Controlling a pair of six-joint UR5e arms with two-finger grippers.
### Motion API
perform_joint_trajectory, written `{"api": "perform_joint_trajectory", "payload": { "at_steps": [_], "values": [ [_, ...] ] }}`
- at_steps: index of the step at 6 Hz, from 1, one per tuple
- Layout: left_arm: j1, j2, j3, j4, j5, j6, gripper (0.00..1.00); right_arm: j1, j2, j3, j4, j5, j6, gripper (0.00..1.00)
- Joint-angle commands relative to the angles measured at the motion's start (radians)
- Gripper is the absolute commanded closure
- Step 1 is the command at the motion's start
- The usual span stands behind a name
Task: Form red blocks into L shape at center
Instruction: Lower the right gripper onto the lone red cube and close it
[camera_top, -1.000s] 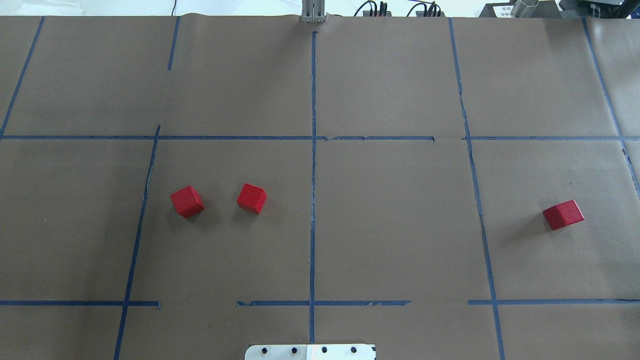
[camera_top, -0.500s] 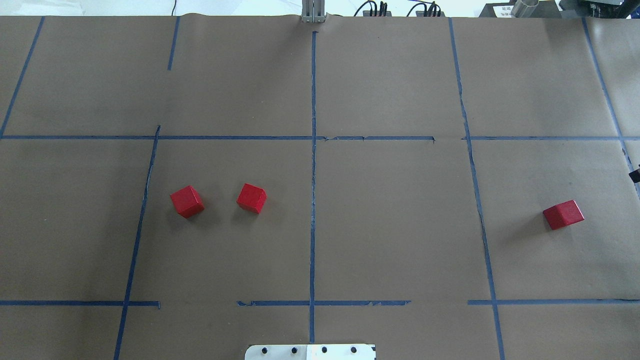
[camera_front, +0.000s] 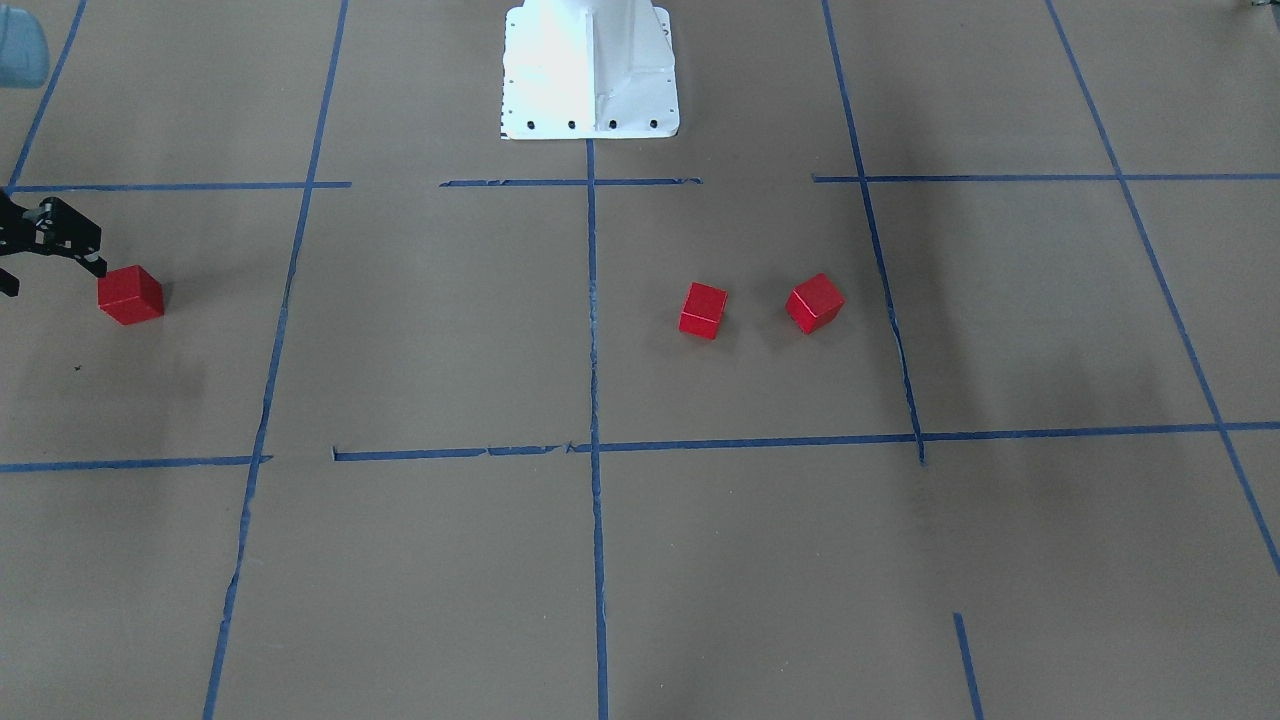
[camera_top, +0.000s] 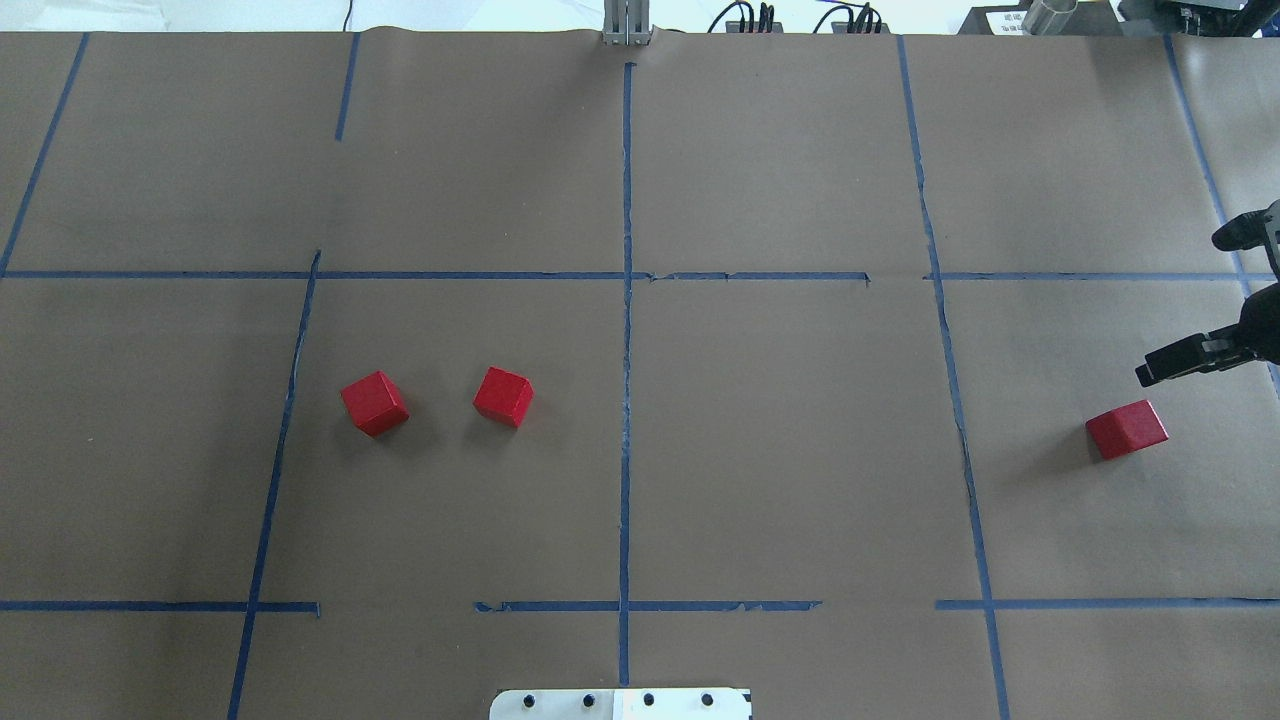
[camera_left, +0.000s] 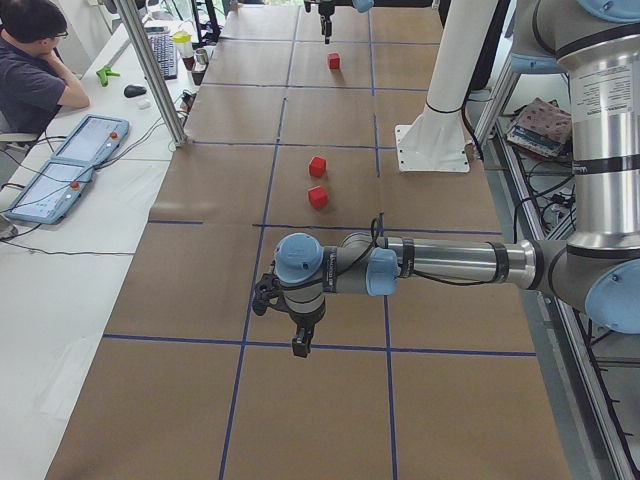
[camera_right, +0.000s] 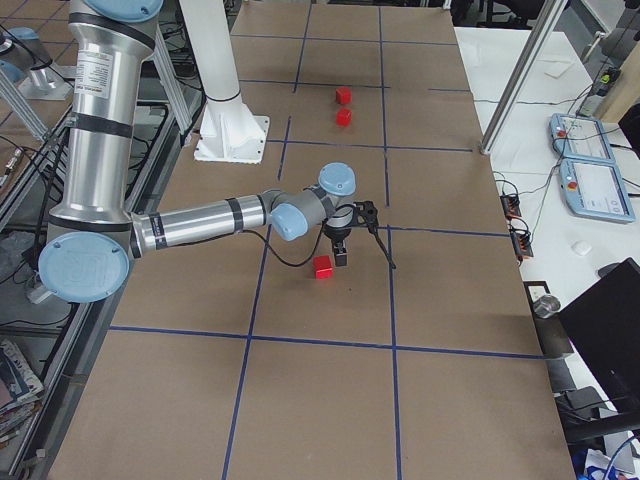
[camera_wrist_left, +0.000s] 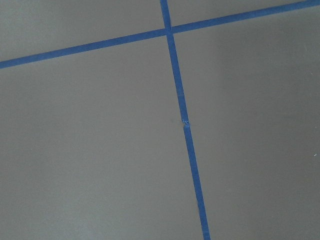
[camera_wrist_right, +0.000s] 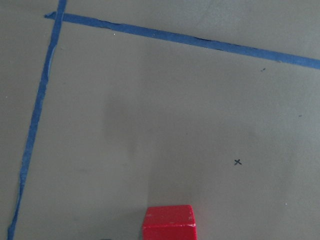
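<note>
The right gripper (camera_top: 1180, 308) has just swung in, jaws wide and empty, the stray red block (camera_top: 1127, 430) just beside one fingertip. It looks like the first pickup toward center (camera_top: 626, 440).

No legible text, labels or numbers anywhere

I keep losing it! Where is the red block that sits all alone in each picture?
Front-facing: lone red block, far left.
Overhead: far right.
Exterior left: top middle.
Exterior right: middle.
Left wrist: not in it.
Right wrist: bottom edge.
Landmark: white robot base, in four exterior views.
</note>
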Motion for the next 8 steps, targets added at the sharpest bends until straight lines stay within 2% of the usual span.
{"api": "perform_joint_trajectory", "payload": {
  "at_steps": [1,5,6,8],
  "values": [
    [0.0,0.001,0.001,0.0,0.001,0.0,0.0,-0.069,-0.001,-0.029,0.012,-0.01,0.012,0.0],
    [0.0,0.001,0.002,0.002,0.002,0.0,0.0,-0.179,0.015,-0.114,0.013,-0.067,0.006,0.0],
    [0.0,0.001,0.003,0.002,0.002,0.0,0.0,-0.199,0.018,-0.132,0.013,-0.099,0.006,0.04],
    [0.0,0.001,0.003,0.0,0.002,0.0,0.0,-0.198,0.02,-0.12,0.009,-0.088,0.001,0.82]
  ]
}}
